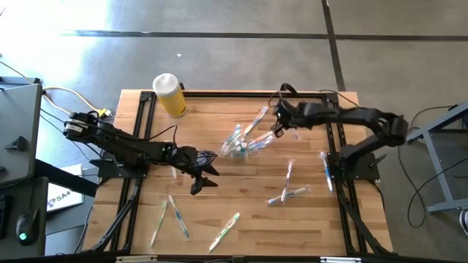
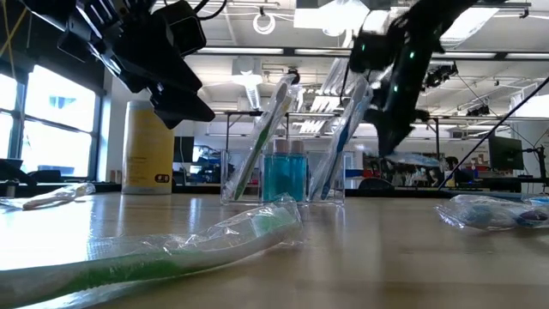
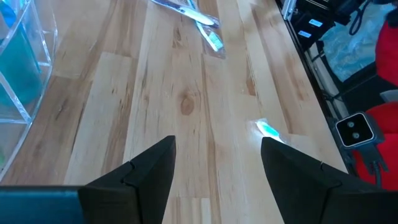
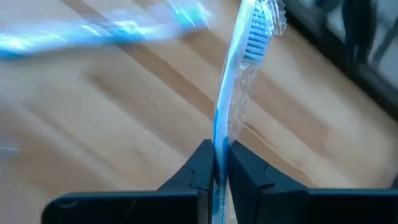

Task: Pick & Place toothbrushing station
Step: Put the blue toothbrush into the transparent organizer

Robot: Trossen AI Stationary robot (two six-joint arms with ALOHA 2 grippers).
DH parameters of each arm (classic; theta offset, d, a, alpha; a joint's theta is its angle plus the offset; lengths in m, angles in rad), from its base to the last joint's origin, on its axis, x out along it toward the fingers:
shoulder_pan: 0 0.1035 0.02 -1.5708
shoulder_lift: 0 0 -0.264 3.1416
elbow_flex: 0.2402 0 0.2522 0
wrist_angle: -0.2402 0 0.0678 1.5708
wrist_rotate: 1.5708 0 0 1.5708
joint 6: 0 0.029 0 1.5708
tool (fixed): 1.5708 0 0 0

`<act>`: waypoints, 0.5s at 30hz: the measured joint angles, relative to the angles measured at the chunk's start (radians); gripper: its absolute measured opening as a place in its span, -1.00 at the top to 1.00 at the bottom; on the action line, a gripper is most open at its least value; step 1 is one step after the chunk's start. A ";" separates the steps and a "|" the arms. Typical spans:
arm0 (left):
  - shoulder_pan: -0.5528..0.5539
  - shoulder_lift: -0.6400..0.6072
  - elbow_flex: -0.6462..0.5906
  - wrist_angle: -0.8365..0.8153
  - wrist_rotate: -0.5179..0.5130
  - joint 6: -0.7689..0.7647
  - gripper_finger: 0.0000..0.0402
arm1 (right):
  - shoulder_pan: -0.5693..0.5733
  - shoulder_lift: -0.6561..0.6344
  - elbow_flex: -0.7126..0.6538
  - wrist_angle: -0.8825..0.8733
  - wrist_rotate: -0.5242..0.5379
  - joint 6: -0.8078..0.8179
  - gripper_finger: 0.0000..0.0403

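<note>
Wooden table point(image 1: 241, 212) fills centre of the high view. Left arm lies along frame left; left gripper point(image 1: 203, 180) sits left of centre, fingers spread wide, nothing between them, bare wood below in its wrist view. Right arm enters from frame right; right gripper point(image 4: 219, 163) is pinched tight on a wrapped blue toothbrush point(image 4: 239, 74), bristle end pointing away from the fingers. Yellow bottle point(image 1: 170, 95) stands upper left on the table. Clear container point(image 1: 238, 143) sits near table centre, between the two grippers, with toothbrushes leaning in it. Loose wrapped toothbrushes point(image 1: 224, 232) lie scattered across lower half of the frame.
</note>
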 joint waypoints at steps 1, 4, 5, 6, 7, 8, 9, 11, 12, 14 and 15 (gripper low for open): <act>0.000 0.000 0.000 0.000 0.000 0.001 -0.16 | 0.045 -0.030 0.001 0.001 0.043 0.013 0.90; 0.000 0.000 0.000 0.000 -0.001 0.005 -0.16 | 0.170 -0.122 -0.028 0.001 0.151 0.052 0.90; 0.000 0.000 0.000 0.000 -0.002 0.006 -0.16 | 0.214 -0.150 -0.043 0.002 0.179 0.070 0.90; 0.000 0.000 0.000 0.000 -0.002 0.007 -0.16 | 0.255 -0.174 -0.061 0.002 0.210 0.095 0.90; 0.000 0.000 0.000 0.000 -0.002 0.007 -0.16 | 0.298 -0.199 -0.081 0.002 0.244 0.121 0.90; 0.000 0.000 0.000 0.000 -0.004 0.007 -0.16 | 0.340 -0.225 -0.105 0.002 0.274 0.151 0.90; 0.000 0.000 0.000 0.000 -0.004 0.007 -0.16 | 0.379 -0.250 -0.131 0.001 0.301 0.180 0.90; 0.000 0.000 0.000 0.000 -0.005 0.008 -0.16 | 0.454 -0.296 -0.181 -0.001 0.360 0.249 0.90; 0.000 0.000 0.000 0.000 -0.005 0.011 -0.16 | 0.491 -0.317 -0.204 -0.002 0.389 0.283 0.90; 0.000 0.000 0.000 0.000 -0.007 0.024 -0.16 | 0.560 -0.351 -0.245 -0.002 0.456 0.343 0.90; 0.000 0.000 0.000 0.000 -0.007 0.026 -0.16 | 0.591 -0.365 -0.261 -0.002 0.487 0.369 0.90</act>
